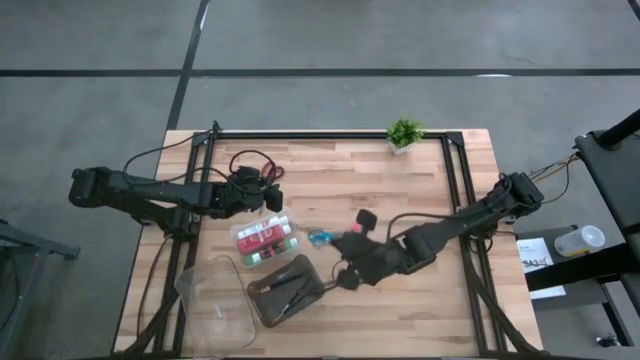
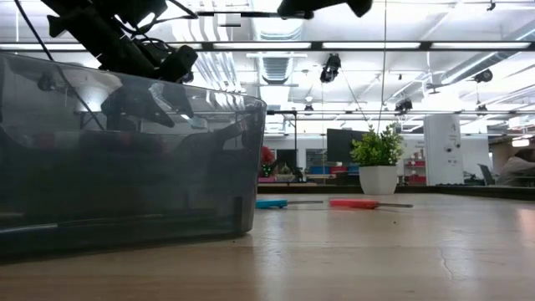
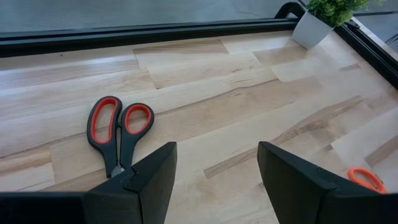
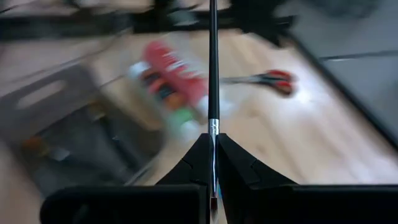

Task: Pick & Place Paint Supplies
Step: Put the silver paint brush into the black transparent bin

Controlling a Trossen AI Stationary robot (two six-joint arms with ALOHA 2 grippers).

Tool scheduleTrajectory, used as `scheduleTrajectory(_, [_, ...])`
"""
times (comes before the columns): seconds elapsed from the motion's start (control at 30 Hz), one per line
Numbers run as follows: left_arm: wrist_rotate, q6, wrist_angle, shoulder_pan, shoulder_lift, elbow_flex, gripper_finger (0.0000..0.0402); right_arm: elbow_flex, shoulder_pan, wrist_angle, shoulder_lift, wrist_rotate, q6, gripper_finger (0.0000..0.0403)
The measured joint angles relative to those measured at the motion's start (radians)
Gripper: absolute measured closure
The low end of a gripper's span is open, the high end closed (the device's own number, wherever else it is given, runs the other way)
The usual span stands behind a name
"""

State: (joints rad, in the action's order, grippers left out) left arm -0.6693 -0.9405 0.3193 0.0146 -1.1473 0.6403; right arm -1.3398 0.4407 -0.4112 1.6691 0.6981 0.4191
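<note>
While the right gripper (image 4: 213, 163) pinches a thin brush (image 4: 212, 68) near the dark case (image 1: 285, 290), the left gripper (image 3: 214, 177) (fingers spread) hovers beyond it over red-handled scissors (image 3: 118, 130).

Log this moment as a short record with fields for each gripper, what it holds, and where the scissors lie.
left gripper: open, empty, above the table
right gripper: shut on a thin brush
red-handled scissors: flat on the wood, just ahead of the left gripper
blue-handled scissors: on the table beside the paint tube box
</note>
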Motion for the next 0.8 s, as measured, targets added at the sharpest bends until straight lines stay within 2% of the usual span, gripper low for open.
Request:
scheduleTrajectory(0.13, [0.000,0.000,0.000,0.000,0.000,0.000,0.0169,0.000,0.001,0.003,-0.002,-0.154,-0.059,0.0394])
scheduleTrajectory(0.47, [0.000,0.000,0.000,0.000,0.000,0.000,0.0169,0.001,0.001,0.008,-0.003,-0.325,-0.295,0.0394])
scheduleTrajectory(0.67, [0.000,0.000,0.000,0.000,0.000,0.000,0.0169,0.003,0.000,0.007,-0.001,-0.345,-0.260,0.0394])
scheduleTrajectory(0.8, [0.000,0.000,0.000,0.000,0.000,0.000,0.0169,0.003,0.001,-0.002,0.000,-0.368,-0.384,0.0394])
